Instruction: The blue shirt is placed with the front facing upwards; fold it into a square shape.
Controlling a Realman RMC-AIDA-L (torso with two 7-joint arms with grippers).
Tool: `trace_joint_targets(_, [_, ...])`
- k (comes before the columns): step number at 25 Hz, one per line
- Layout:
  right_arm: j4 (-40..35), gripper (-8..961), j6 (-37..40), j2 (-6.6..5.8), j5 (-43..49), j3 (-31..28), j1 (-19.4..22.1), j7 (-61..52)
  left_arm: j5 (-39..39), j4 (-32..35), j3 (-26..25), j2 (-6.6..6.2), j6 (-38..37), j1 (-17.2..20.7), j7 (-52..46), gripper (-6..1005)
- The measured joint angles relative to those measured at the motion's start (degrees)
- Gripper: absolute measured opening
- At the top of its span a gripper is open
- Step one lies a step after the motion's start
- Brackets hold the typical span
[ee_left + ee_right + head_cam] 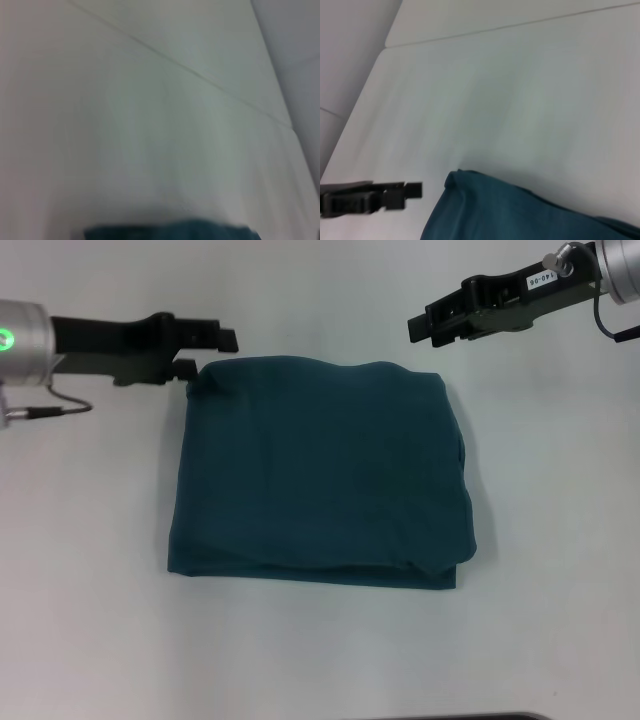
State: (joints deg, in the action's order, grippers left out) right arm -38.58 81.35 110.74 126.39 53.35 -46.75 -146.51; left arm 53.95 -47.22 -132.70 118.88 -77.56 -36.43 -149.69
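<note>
The blue shirt (pixel 320 475) lies folded into a rough square in the middle of the white counter (pixel 90 640), plain side up, edges stacked along the near and right sides. The left gripper (pixel 215 352) sits just beside the shirt's far left corner — fingers wide apart, holding nothing. The right gripper (pixel 425 328) hangs above the counter beyond the far right corner, clear of the cloth — can't tell whether its fingers are apart or together.
</note>
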Motion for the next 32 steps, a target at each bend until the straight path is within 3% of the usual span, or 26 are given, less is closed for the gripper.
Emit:
trace_joint_targets(5, [0.0, 440, 1.59, -0.34, 0.06, 0.0, 0.67, 1.2, 1.15, 0.33, -6.08, -2.5, -14.32, 1.48, 3.82, 793])
trace_joint_targets(10, [-1.11, 440, 4.22, -0.04, -1.05, -0.88, 2.68, 11.76, 2.64, 0.55, -13.35, -2.88, -27.85, 3.96, 16.34, 793])
trace_joint_targets(12, [-4.01, 441, 6.01, 1.69, -2.9, -2.99, 5.26, 23.7, 4.59, 0.65, -14.72, -2.66, -31.63, 5.84, 26.32, 794])
trace_joint_targets(14, [-7.48, 441, 6.73, 4.26, -5.71, -5.34, 8.95, 37.7, 6.61, 0.75, -15.33, -1.88, -33.53, 8.53, 38.03, 795])
trace_joint_targets(16, [-9.97, 441, 5.97, 7.4, -10.02, -7.78, 13.35, 50.62, 8.43, 0.86, -16.11, -0.33, -32.83, 11.95, 50.2, 796])
trace_joint_targets(18, [-9.25, 442, 3.37, 9.08, -15.12, -8.67, 16.16, 58.95, 10.07, 1.02, -17.78, 1.64, -30.01, 15.2, 60.98, 797])
trace_joint_targets(21, [-6.36, 494, 2.97, 9.13, -19.61, -7.98, 18.05, 63.61, 10.82, 3.2, -19.22, 3.29, -27.6, 18.24, 71.8, 799])
trace_joint_targets(27, [-2.48, 648, 4.75, 9.41, -21.78, -6.08, 21.67, 71.5, 9.37, 11.09, -18.8, 2.9, -28.12, 20.13, 80.38, 802])
trace_joint_targets(32, [4.37, 694, 9.02, 9.07, -20.48, -0.21, 24.25, 86.94, 8.28, 13.98, -18.68, 3.06, -29.8, 23.03, 89.31, 803])
